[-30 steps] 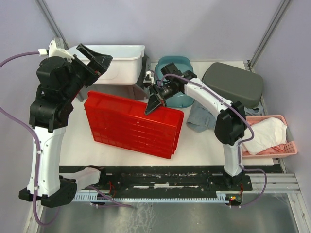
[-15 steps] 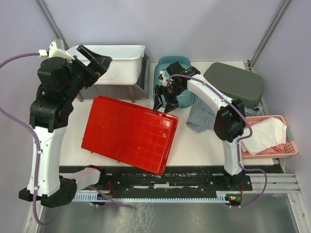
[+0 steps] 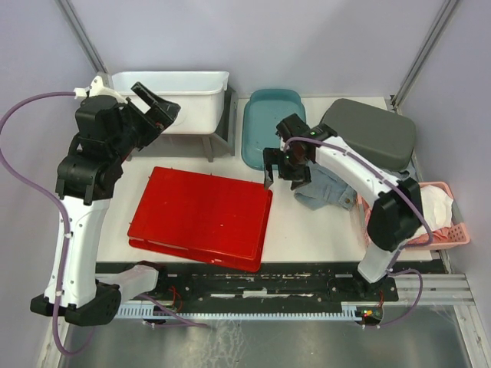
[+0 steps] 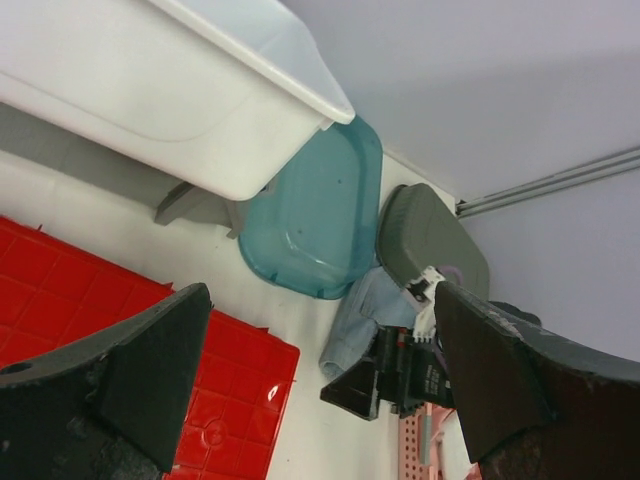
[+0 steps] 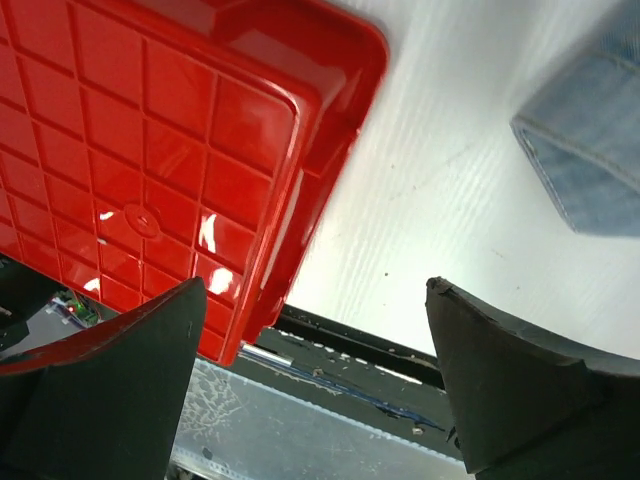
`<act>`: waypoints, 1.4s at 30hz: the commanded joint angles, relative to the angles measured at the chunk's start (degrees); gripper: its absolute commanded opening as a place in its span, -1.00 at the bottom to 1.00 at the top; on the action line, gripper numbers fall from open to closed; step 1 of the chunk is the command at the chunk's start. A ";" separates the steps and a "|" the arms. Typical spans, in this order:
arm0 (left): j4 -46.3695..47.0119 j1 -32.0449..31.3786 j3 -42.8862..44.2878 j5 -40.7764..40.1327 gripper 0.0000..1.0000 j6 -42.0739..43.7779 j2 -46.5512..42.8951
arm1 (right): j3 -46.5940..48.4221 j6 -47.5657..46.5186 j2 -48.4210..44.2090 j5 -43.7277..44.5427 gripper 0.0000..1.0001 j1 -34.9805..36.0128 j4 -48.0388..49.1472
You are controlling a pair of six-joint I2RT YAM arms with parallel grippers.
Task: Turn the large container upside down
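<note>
The red container (image 5: 150,150), toward eight o'clock on the counter (image 5: 440,200), is glossy moulded plastic, its gridded face catching white glints. The counter is matt white and finely ribbed. At twelve o'clock, the white tub (image 3: 180,100) is smooth plastic and the teal tray (image 4: 315,215) translucent plastic. Toward three lie soft denim cloth (image 3: 316,195) and a matt grey lid (image 3: 368,130).

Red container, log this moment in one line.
red container: bottom up, flat on table | right gripper: open, beside its corner | left gripper: open, near white tub
</note>
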 commanded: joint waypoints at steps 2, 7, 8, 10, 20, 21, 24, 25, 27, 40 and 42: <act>-0.96 -0.10 -1.06 -1.82 0.99 2.54 -1.66 | -12.88 11.94 -10.32 3.06 0.97 0.12 11.47; -2.32 -0.10 -2.51 -2.90 0.99 3.06 -1.54 | -25.68 23.04 -17.96 0.94 0.90 0.20 22.56; -2.36 -0.08 -2.82 -2.81 0.99 3.10 -1.59 | -27.30 24.64 -18.88 1.03 0.85 0.31 24.06; -2.43 -0.15 -3.31 -2.43 0.99 3.12 -1.61 | -29.23 26.50 -19.68 0.93 0.70 0.52 25.84; -2.38 -0.17 -4.25 -1.73 0.99 3.20 -1.44 | -35.20 0.58 -23.38 2.79 0.42 3.57 35.24; -2.34 -0.15 -4.35 -1.71 0.99 3.20 -1.45 | -36.23 -3.31 -24.04 2.07 0.42 3.63 36.27; -2.36 -0.08 -4.50 -1.72 0.99 3.36 -1.62 | -37.03 -15.19 -23.86 -1.90 0.46 3.66 36.95; -2.32 -0.05 -4.55 -1.74 0.99 3.36 -1.64 | -36.01 -18.06 -22.86 -2.87 0.46 3.65 35.89; -2.15 -0.08 -4.62 -1.68 0.99 3.24 -1.83 | -32.96 -23.17 -19.82 -3.64 0.40 3.67 31.90; -1.75 -0.11 -4.66 -1.28 0.99 2.35 -2.42 | -25.41 -47.46 -8.57 -4.19 0.28 3.78 27.08; -1.74 -0.08 -4.62 -1.36 0.99 2.29 -2.45 | -26.14 -48.14 -8.14 -4.39 0.28 3.76 29.43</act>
